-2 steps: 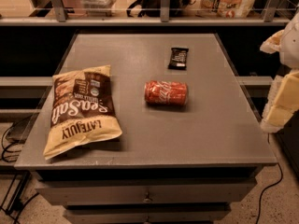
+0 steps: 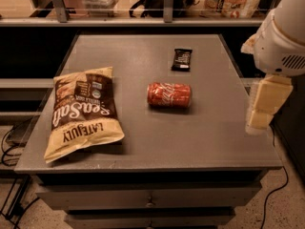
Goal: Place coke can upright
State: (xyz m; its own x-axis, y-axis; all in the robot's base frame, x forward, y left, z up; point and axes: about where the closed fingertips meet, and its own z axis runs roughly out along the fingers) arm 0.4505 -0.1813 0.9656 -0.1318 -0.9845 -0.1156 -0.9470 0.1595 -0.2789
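Observation:
The coke can (image 2: pixel 169 95) is red with white script lettering. It lies on its side near the middle of the grey table (image 2: pixel 200 142), its long axis running left to right. My gripper (image 2: pixel 261 112) hangs at the right edge of the table, to the right of the can and well apart from it. It points down from the white arm housing (image 2: pixel 281 42) and holds nothing that I can see.
A large tan and brown chip bag (image 2: pixel 82 111) lies flat on the left side of the table. A small dark snack bar wrapper (image 2: pixel 181 59) lies behind the can. A shelf with a rail runs behind the table. Drawers sit below its front edge.
The arm and gripper have moved left, further into view over the table's right edge. The can, bag and wrapper have not moved.

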